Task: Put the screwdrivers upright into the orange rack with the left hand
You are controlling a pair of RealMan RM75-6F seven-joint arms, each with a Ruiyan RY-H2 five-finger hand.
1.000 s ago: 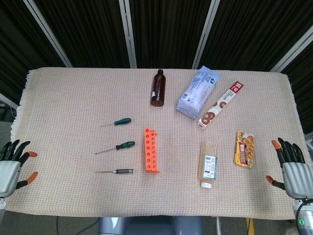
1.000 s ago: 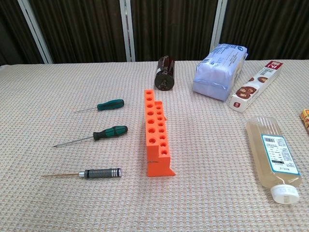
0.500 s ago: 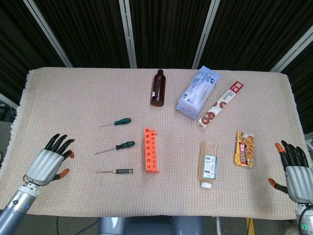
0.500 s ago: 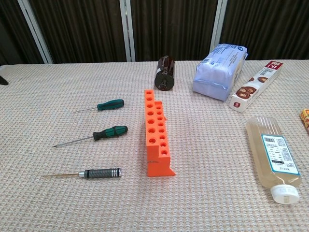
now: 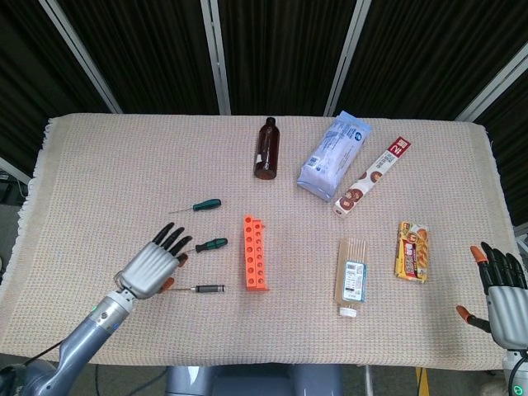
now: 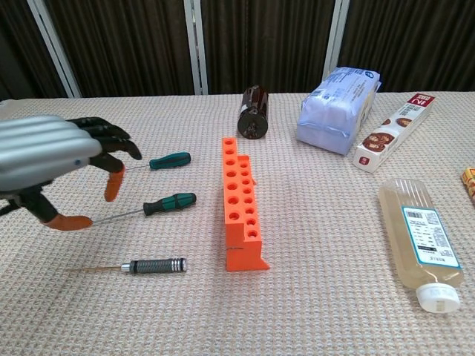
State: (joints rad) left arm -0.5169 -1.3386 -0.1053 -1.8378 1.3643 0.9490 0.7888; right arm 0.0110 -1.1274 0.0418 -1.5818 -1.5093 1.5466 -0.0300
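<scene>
Head view alone takes in the right hand [image 5: 502,289], spread and empty off the surface's near right corner, while both views show the left hand [image 6: 56,159] open, holding nothing, above three screwdrivers [image 5: 210,244] lying flat left of the orange plastic rack [image 5: 254,252].

Three screwdrivers lie flat left of the long orange plastic rack [image 5: 255,252], shafts pointing away from it. Two have green handles [image 5: 206,205] [image 5: 211,245]; the nearest has a knurled metal grip [image 5: 209,289].
</scene>
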